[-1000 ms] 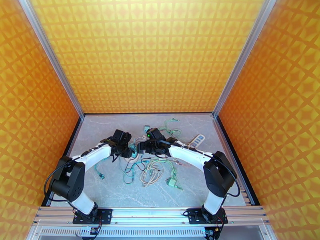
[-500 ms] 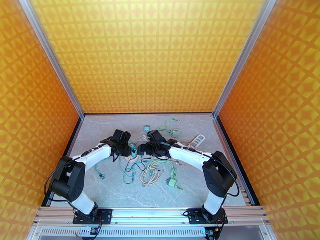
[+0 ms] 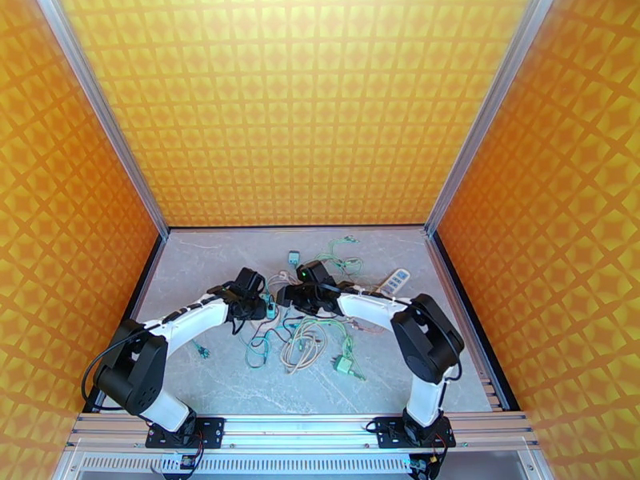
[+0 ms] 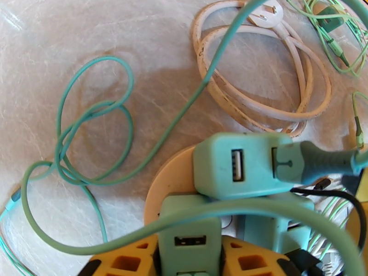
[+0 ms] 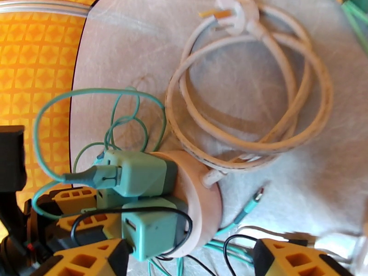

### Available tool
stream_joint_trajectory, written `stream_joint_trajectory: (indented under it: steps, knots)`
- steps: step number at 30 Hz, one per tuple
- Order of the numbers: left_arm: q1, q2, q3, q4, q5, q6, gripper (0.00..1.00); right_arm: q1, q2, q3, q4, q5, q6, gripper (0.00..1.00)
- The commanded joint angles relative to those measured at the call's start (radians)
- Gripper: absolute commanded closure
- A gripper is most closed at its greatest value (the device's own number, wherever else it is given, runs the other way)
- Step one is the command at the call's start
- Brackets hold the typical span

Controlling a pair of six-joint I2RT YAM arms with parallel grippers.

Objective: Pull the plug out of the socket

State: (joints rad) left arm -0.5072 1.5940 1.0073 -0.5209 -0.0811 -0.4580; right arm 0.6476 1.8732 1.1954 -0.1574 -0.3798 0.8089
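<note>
Grey marbled table (image 3: 208, 370) inside orange patterned walls. Near the table's middle, the left gripper (image 4: 190, 254) has its yellow jaws closed against the sides of one teal plug (image 4: 191, 226), which sits seated in the round cream socket (image 5: 200, 198). The right gripper (image 5: 188, 254) stands wide open astride the socket, gripping nothing. Nothing looks pulled out yet; the extraction remains. Count: one socket, three teal plugs in it, one coiled white cable (image 4: 276, 102) just beside.
</note>
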Motion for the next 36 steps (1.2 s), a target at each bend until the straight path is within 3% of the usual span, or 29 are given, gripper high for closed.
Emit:
stream_joint_trajectory:
  steps: [1,3,7,12,17,23,27,36]
  knots:
    - [-0.004,-0.011,-0.003,-0.022,-0.028,0.036,0.58,0.0,0.009,0.002,0.038,-0.045,0.016,0.24]
    - [-0.002,-0.008,-0.001,-0.024,-0.026,0.091,0.51,0.0,0.011,0.004,0.031,-0.056,0.01,0.24]
    - [-0.002,-0.003,0.003,-0.013,-0.001,0.176,0.49,0.0,0.022,0.0,0.042,-0.08,0.021,0.25]
    - [0.009,0.001,-0.012,0.032,0.053,0.231,0.63,0.0,0.042,-0.013,0.083,-0.107,0.054,0.31]
    - [0.009,0.012,-0.022,0.038,0.073,0.231,0.7,0.0,0.063,-0.008,0.105,-0.124,0.069,0.33]
    - [0.009,0.017,-0.029,0.04,0.088,0.222,0.75,0.0,0.094,-0.001,0.111,-0.137,0.085,0.36]
    - [0.009,0.015,-0.02,0.029,0.092,0.217,0.76,0.0,0.124,0.01,0.063,-0.13,0.068,0.43]
    - [0.008,-0.015,0.012,-0.022,0.094,0.214,0.79,0.0,0.139,-0.004,-0.068,-0.052,-0.01,0.49]
